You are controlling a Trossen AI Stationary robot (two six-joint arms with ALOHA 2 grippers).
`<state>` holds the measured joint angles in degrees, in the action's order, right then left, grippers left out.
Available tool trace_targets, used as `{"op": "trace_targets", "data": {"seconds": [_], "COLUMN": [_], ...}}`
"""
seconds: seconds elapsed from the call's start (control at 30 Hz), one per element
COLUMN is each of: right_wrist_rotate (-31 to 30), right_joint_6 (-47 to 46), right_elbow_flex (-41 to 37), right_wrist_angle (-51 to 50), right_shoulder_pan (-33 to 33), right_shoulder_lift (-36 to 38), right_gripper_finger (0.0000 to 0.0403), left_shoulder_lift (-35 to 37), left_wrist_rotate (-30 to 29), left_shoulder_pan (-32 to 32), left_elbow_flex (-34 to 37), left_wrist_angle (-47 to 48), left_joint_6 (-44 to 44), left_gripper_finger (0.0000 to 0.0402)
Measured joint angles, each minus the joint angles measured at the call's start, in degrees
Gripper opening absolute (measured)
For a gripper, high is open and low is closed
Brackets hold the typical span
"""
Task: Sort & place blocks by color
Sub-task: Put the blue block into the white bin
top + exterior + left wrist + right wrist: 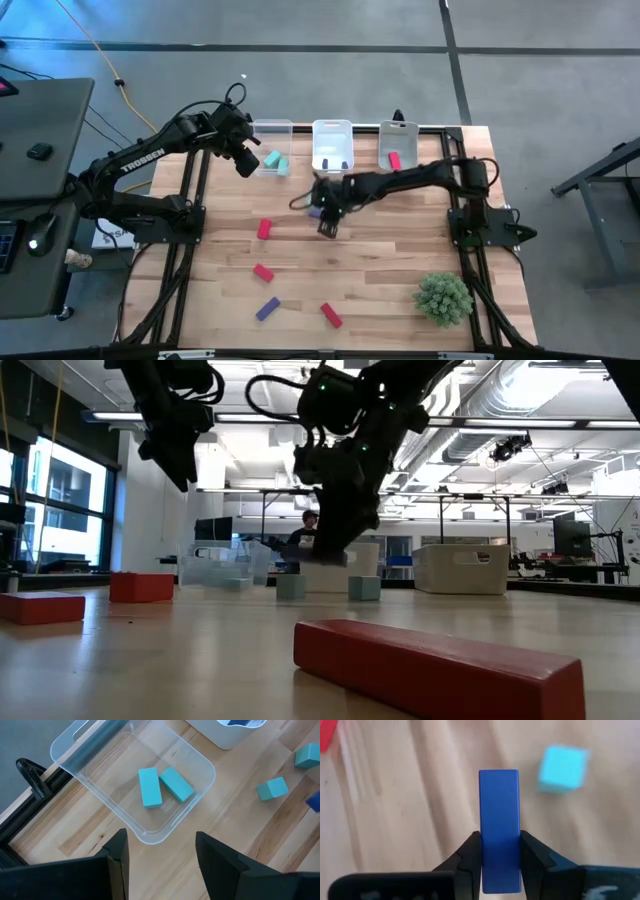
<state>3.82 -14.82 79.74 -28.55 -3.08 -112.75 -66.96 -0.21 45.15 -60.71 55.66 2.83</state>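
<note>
My right gripper (pixel 500 842) is shut on a purple-blue bar block (pixel 499 815) above the table's middle (pixel 322 212). A teal cube (pixel 563 769) lies on the wood below it; two teal cubes (pixel 291 587) show in the low view. My left gripper (pixel 160 840) hangs open over the near side of the left clear bin (pixel 75 750), which holds two teal blocks (pixel 150 787). The middle bin (pixel 332 128) holds purple blocks and the right bin (pixel 398 128) a red block (pixel 394 160). Red blocks (pixel 264 229) (pixel 263 271) (pixel 331 315) and a purple one (pixel 267 308) lie flat on the table. My right gripper pinches the bar's two long sides (pixel 485 845) between its two fingers, around the middle of its length. The fingers slant steeply down and cross the bar, which is held about level. In the low view the bar (pixel 330 558) hangs clear of the table.
A spiky green plant ball (pixel 443 297) stands at the near right corner. The three bins line the far edge. A long red block (pixel 430 670) lies close to the low camera. A person shows in the room behind the table.
</note>
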Motion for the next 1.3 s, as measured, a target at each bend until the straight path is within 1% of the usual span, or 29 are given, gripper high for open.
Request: {"op": "trace_targets", "data": {"seconds": [0.33,0.57,0.73,0.83,1.0,1.17,1.3], "right_wrist_rotate": [-1.37,-2.12,-2.28,-4.83,-7.11,-7.55,-7.62], "right_joint_6": [4.94,8.12,10.48,12.29,15.06,14.81,13.96], "right_elbow_flex": [0.02,0.05,2.01,3.68,6.23,6.78,6.70], "right_wrist_angle": [2.77,6.61,8.43,8.41,8.72,10.52,10.02], "right_shoulder_pan": [-7.06,-13.26,-17.61,-19.82,-23.60,-27.04,-28.94], "right_shoulder_lift": [6.18,8.32,8.28,8.27,8.26,8.24,7.54], "right_gripper_finger": [0.0074,0.0074,0.0074,0.0074,0.0074,0.0074,0.0074], "left_shoulder_lift": [0.00,0.00,0.00,0.00,0.00,0.00,0.00], "left_wrist_rotate": [0.00,-0.02,-0.03,-0.22,-0.27,-0.44,-0.44], "left_shoulder_pan": [0.00,0.00,0.00,0.00,-0.02,-0.02,-0.04], "left_elbow_flex": [0.00,0.00,0.00,0.00,0.00,0.00,0.00], "left_wrist_angle": [0.00,-0.21,-0.28,-0.33,-0.33,-0.33,-0.33], "left_joint_6": [0.35,2.98,3.44,4.69,6.05,7.69,9.04], "left_gripper_finger": [0.0145,0.0145,0.0145,0.0145,0.0145,0.0145,0.0145]}}
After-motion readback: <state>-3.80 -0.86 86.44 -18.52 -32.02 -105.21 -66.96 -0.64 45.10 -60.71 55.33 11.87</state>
